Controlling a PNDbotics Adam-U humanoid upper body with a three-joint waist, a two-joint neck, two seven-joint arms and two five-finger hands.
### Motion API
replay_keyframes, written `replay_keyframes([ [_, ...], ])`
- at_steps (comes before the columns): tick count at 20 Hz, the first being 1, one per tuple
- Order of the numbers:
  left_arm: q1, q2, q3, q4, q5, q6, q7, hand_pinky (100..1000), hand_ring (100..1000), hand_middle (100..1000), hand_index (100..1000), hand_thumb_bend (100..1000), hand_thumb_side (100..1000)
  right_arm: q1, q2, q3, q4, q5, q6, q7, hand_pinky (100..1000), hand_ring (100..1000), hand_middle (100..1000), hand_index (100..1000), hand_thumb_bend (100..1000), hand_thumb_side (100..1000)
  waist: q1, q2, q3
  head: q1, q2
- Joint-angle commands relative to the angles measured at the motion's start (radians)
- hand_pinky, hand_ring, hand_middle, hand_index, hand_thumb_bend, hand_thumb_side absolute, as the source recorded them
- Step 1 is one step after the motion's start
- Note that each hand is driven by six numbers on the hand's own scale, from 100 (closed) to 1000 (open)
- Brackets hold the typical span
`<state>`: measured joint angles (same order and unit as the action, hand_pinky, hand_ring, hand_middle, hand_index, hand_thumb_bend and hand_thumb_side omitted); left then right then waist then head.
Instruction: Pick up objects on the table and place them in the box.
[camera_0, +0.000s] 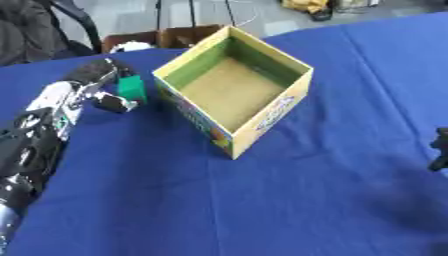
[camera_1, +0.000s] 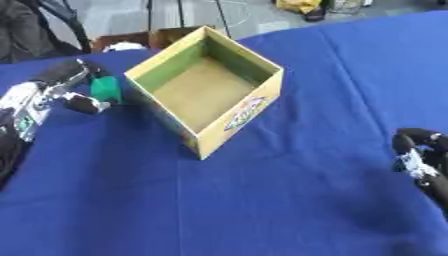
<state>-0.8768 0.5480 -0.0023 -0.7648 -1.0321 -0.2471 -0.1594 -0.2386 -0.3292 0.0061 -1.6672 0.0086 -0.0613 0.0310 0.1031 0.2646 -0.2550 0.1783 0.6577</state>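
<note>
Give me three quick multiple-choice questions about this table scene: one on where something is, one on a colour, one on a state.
1. Where is the green block?
A. inside the box
B. at the left hand, beside the box
C. by the right hand

2. What colour is the tablecloth?
A. blue
B. red
C. white

3. What is in the box?
A. a green block
B. a bottle
C. nothing that shows

Answers:
1. B: the block sits against the left hand, just left of the box's wall.
2. A: the cloth is blue all across the table.
3. C: the box is open on top and only its bare floor shows.

The right hand rests at the right edge, away from both.
</note>
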Motion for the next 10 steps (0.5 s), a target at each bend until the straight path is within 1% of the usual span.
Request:
replay_keyframes([
  [1, -0.012, 0.017, 0.000, -0.005, 0.005, 0.001, -0.004, 586, 508, 486, 683, 580, 451, -0.011, -0.021, -0.007, -0.018, 0.004, -0.004, 0.004, 486, 436, 569, 749, 345, 606, -0.005, -0.015, 0.002, -0.003, -0.006],
  [3, -0.012, 0.016, -0.001, -0.004, 0.004, 0.003, -0.004, 544, 464, 434, 626, 562, 437, -0.012, -0.020, -0.007, -0.018, 0.004, -0.004, 0.005, 486, 436, 569, 749, 344, 606, -0.005, -0.016, 0.002, -0.003, -0.006],
  [6, -0.013, 0.018, 0.003, -0.010, 0.013, 0.008, 0.013, 464, 374, 313, 502, 469, 382, -0.011, -0.020, -0.008, -0.017, 0.004, -0.004, 0.004, 486, 436, 568, 749, 343, 607, -0.008, -0.018, 0.003, -0.004, -0.006],
  [10, -0.016, 0.030, 0.006, -0.041, 0.048, 0.013, 0.024, 441, 337, 262, 448, 425, 368, -0.007, -0.019, -0.010, -0.016, 0.003, -0.004, 0.002, 486, 436, 568, 748, 342, 608, -0.012, -0.026, 0.007, -0.008, -0.003],
])
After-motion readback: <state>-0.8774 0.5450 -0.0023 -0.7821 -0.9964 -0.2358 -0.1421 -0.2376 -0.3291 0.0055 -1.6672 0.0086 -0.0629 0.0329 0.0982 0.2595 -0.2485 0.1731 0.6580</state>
